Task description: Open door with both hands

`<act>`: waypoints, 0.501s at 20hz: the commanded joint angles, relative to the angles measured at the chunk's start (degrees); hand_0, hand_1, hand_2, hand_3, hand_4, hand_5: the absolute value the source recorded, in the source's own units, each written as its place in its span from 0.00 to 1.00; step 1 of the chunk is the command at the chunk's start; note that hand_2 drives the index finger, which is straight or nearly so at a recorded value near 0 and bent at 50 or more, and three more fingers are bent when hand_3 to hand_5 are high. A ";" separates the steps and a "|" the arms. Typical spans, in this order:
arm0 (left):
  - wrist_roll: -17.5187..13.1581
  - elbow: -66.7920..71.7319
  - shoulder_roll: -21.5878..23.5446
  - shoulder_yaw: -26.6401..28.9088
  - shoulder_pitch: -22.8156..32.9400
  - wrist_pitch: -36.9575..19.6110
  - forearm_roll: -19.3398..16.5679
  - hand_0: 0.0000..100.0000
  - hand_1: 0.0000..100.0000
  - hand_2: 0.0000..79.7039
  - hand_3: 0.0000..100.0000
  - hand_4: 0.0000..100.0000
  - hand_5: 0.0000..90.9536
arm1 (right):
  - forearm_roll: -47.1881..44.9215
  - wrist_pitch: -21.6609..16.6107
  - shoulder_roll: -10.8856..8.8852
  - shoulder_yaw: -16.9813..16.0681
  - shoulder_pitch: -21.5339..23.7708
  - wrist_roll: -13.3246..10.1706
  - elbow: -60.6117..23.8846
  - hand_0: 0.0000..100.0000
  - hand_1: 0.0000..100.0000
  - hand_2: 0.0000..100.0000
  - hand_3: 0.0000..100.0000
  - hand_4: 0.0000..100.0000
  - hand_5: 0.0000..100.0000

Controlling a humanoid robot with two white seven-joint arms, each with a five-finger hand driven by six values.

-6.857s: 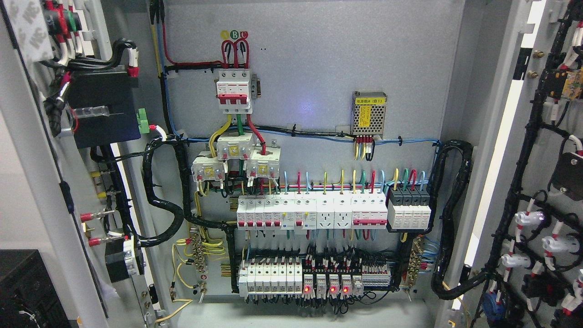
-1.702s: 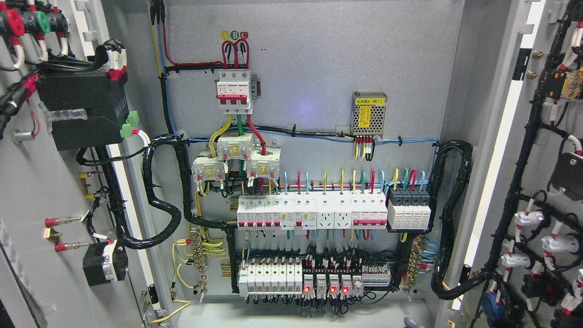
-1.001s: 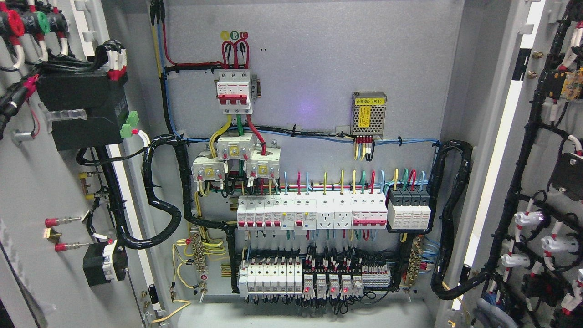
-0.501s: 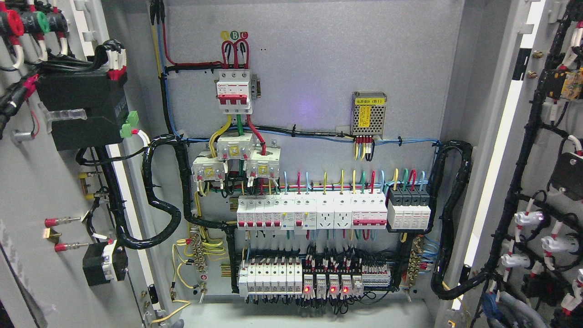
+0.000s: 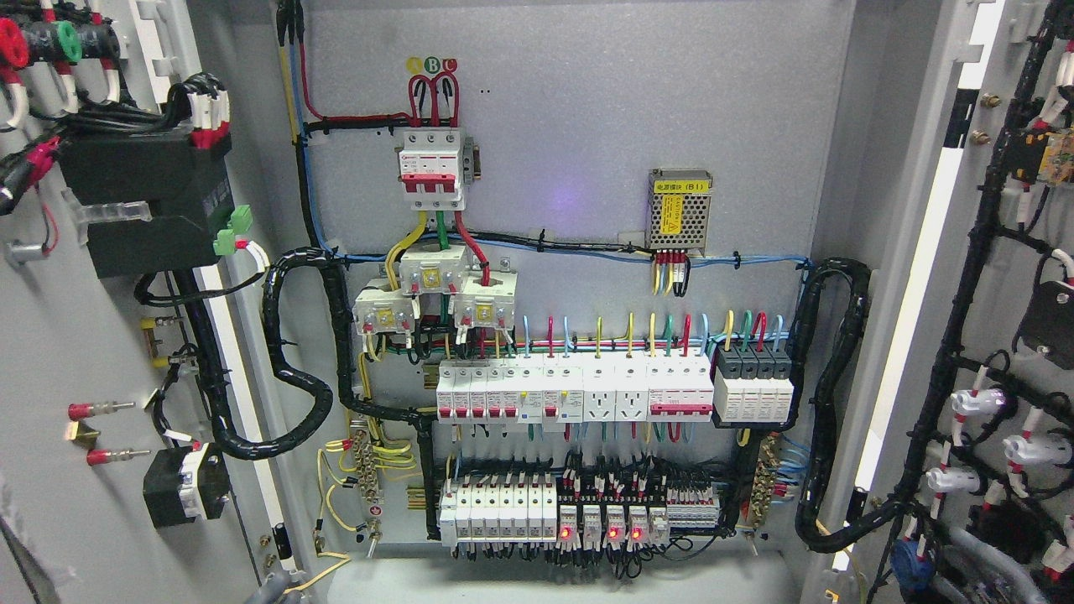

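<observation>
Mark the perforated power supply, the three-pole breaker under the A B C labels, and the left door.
power supply (image 5: 679, 210), head view, yellow label.
three-pole breaker (image 5: 431, 168), head view, front face.
left door (image 5: 59, 335), head view, bare inner panel.

Grey left robot hand (image 5: 270, 587) and right robot hand (image 5: 982, 558), barely visible at bottom edge.

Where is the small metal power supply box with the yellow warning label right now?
In the head view, the power supply box is mounted on the cabinet's back panel, right of centre, above the row of white breakers.

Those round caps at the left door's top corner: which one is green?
The green round cap is the rightmost of the coloured ones; a black cap separates it from the red round cap.
</observation>
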 commanded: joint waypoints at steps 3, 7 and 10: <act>0.01 0.12 5.27 9.49 0.52 0.00 7.58 0.00 0.00 0.00 0.00 0.00 0.00 | -0.12 -0.80 -1.13 -1.86 1.45 -0.05 -0.01 0.19 0.00 0.00 0.00 0.00 0.00; 0.01 0.30 7.64 14.49 2.09 0.08 12.16 0.00 0.00 0.00 0.00 0.00 0.00 | -0.47 -1.15 -0.87 -2.56 1.63 -0.14 0.25 0.19 0.00 0.00 0.00 0.00 0.00; 0.01 0.48 8.79 17.40 3.41 0.08 14.97 0.00 0.00 0.00 0.00 0.00 0.00 | -5.37 -0.88 -0.78 -3.44 1.98 -0.23 0.60 0.19 0.00 0.00 0.00 0.00 0.00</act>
